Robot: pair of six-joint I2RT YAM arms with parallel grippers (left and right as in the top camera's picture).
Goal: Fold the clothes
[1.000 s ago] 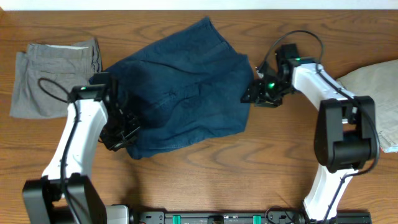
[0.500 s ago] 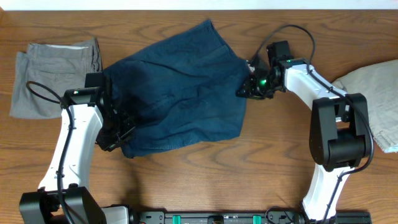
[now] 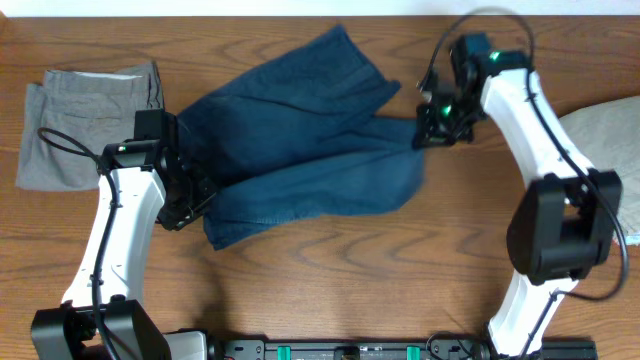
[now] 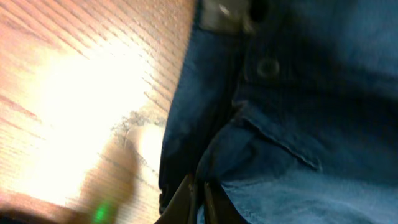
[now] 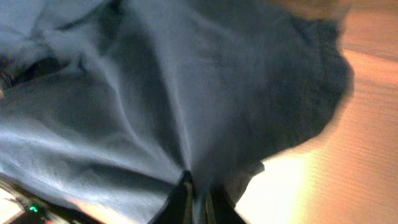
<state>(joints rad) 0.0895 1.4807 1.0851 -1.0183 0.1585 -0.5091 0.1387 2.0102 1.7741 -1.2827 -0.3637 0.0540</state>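
The clothes, a dark navy pair of shorts, lie spread across the middle of the wooden table. My left gripper is shut on the shorts' left edge near a button and pocket seam; its closed fingers pinch the cloth. At the right end my right gripper is shut on the cloth, and fabric drapes away from its closed fingertips. The shorts are stretched between the two grippers.
A folded grey garment lies at the far left of the table. A beige garment lies at the right edge. Bare wood shows along the front of the table.
My right gripper closed on the shorts' right end and pulled it to the right and up, stretching the cloth. The left gripper kept its grip and shifted slightly up.
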